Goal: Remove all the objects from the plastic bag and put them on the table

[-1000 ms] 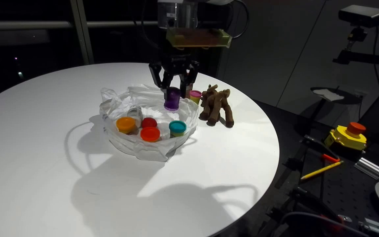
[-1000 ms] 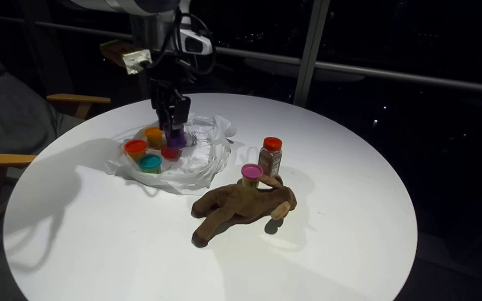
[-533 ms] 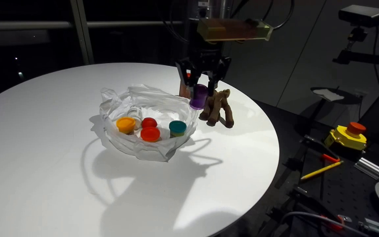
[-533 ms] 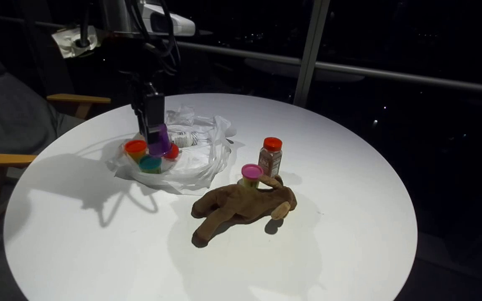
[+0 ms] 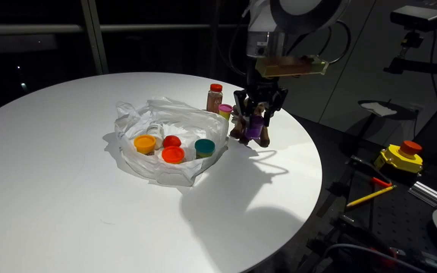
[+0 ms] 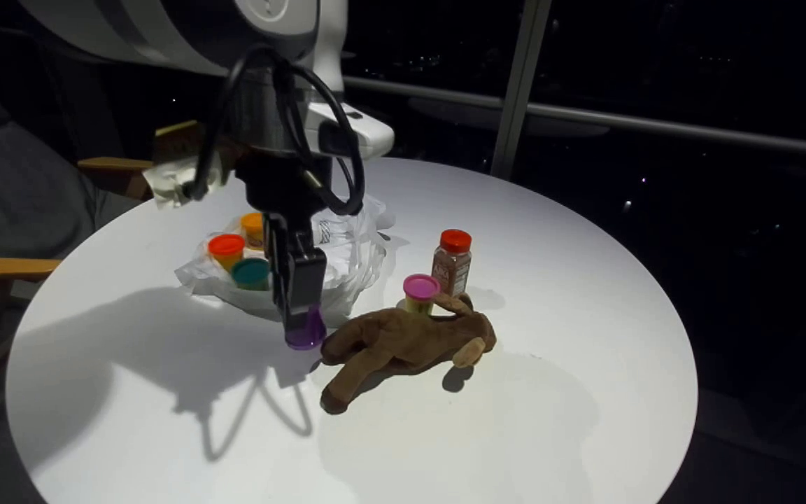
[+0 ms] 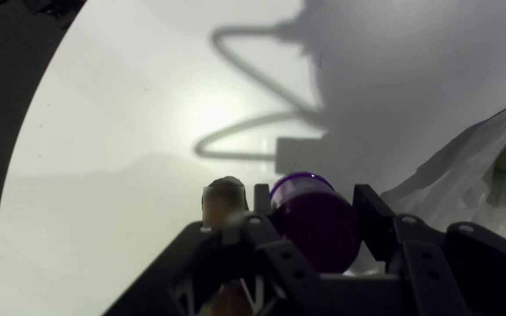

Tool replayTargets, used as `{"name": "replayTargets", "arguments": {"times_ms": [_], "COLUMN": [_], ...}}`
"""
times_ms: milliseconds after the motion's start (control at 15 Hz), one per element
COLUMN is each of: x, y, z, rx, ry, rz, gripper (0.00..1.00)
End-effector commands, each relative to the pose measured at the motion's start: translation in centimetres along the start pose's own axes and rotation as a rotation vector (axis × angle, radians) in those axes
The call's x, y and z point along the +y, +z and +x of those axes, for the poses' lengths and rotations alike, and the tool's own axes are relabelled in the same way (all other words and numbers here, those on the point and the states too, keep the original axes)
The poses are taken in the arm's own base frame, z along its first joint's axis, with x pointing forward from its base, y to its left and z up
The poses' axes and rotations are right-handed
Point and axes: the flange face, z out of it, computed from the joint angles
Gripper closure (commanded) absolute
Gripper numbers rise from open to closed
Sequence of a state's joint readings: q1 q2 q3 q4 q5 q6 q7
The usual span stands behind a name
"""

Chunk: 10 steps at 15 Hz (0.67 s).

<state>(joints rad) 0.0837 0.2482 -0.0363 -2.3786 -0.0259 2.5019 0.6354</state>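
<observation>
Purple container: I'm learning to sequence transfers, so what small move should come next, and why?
Probably lower the purple container slightly toward the table: the gripper holds it outside the plastic bag, near the plush toy, and a gap seems to show beneath it.

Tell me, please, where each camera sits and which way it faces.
An exterior view: raised, facing obliquely down at the table, bag foremost; arm and end effector show.
An exterior view: raised, angled down, toy foremost, bag beyond, chair at picture left; arm and end effector show.
Wrist view: carried on the arm, looking down at the table, bag at picture right; the end effector's fingers show, gripping the purple container.
Shared by both exterior views: bag, toy, arm and purple container; their cameras' exact places are unclear.
</observation>
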Motion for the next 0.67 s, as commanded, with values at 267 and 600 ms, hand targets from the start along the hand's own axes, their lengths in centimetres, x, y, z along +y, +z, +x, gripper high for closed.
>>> {"name": "replayTargets", "arguments": {"times_ms": [267,600], "x": [2.0,1.8], "y": [5.3,5.2], "z": [1.8,0.9], "rx": [-0.102,-0.089], "ry": [-0.052,-0.088], "rz": [0.046,0.052], "gripper": [0.75,0.75]}}
